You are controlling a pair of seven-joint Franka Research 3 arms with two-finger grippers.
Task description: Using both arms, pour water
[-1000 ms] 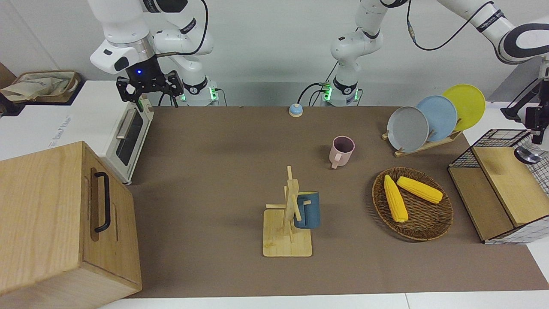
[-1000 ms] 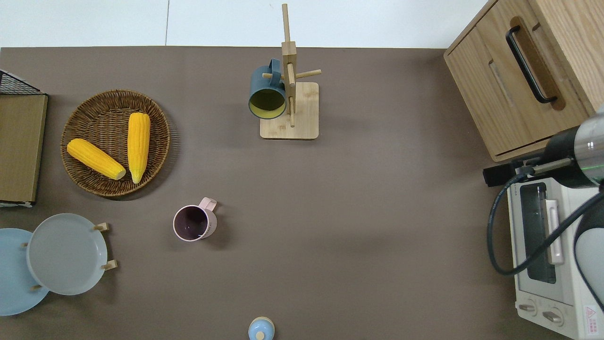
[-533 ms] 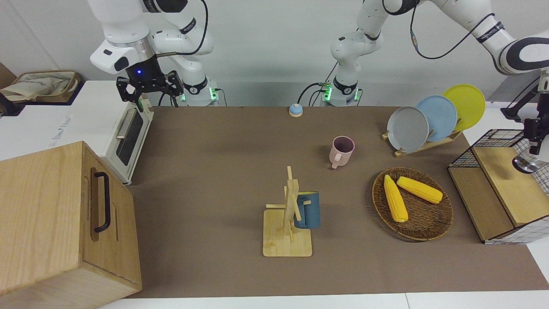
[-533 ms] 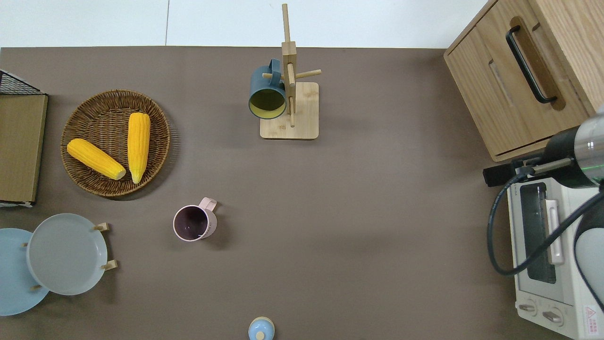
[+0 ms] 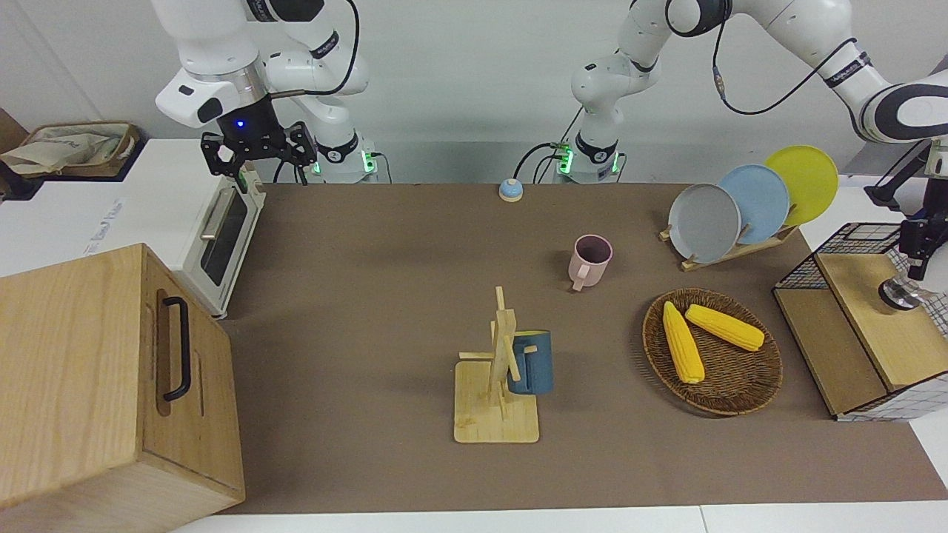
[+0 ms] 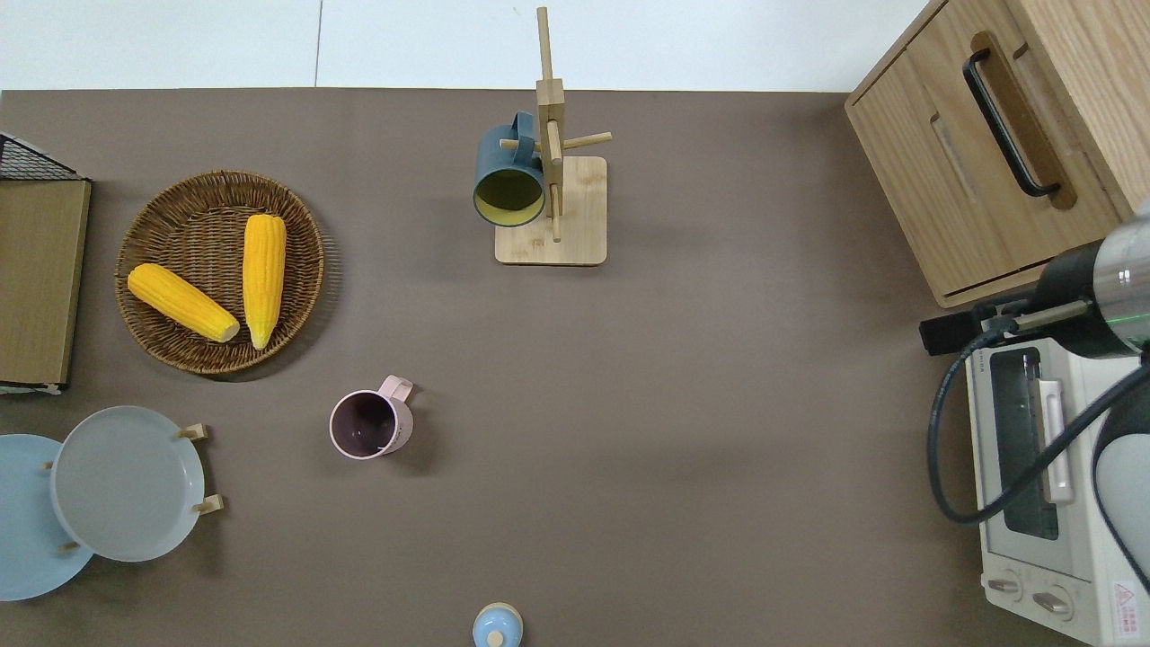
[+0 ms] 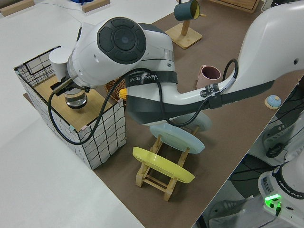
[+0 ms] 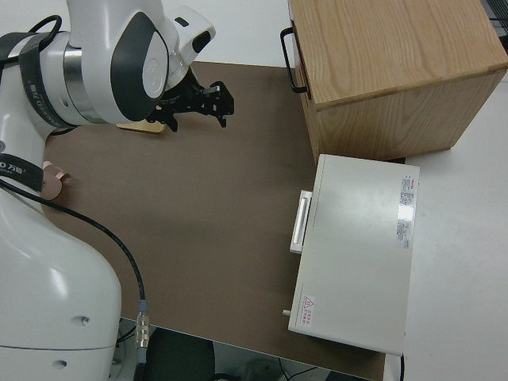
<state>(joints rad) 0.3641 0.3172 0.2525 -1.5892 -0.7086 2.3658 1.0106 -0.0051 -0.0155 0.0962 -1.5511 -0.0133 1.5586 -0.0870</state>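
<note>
At the left arm's end of the table, left gripper (image 5: 917, 240) holds a shiny round metal-or-glass cup (image 5: 898, 293), lowering it over the flat wooden shelf (image 5: 863, 300) of a black wire crate (image 5: 859, 235). Its grip is closed partway, on the cup. Smooth pink ceramic mug (image 5: 590, 259) stands mid-table, well apart. Right arm is parked, right gripper (image 5: 255, 152) spread wide.

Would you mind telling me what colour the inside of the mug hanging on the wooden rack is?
Yellow-green inside the dark blue mug; the overhead view shows it best.
</note>
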